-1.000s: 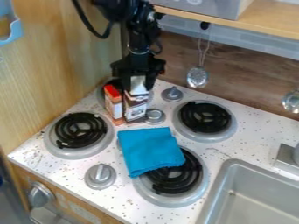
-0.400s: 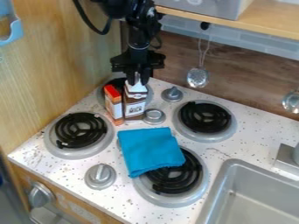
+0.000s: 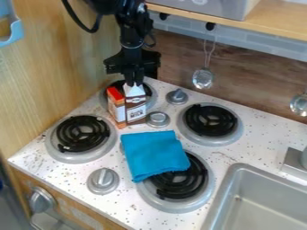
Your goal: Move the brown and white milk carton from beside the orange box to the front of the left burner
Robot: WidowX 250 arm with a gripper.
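Speckled white stovetop (image 3: pixel 67 174), folded blue cloth (image 3: pixel 153 155) at centre — and, upper left of centre, a black two-finger gripper (image 3: pixel 133 83) clamped on a brown-and-white carton (image 3: pixel 137 111) beside a red-topped box (image 3: pixel 117 108).

my end effector (image 3: pixel 133 82) partly covers the peak of the brown-and-white carton (image 3: pixel 136 111), whose smallest print is too blurred to read. the two cartons hide part of the burner (image 3: pixel 148 90) behind them; the blue cloth (image 3: pixel 154 155) hides part of another burner (image 3: pixel 180 182). the picture's edges cut off my arm (image 3: pixel 124 22), the sink (image 3: pixel 264 197) and the faucet (image 3: pixel 296 164).
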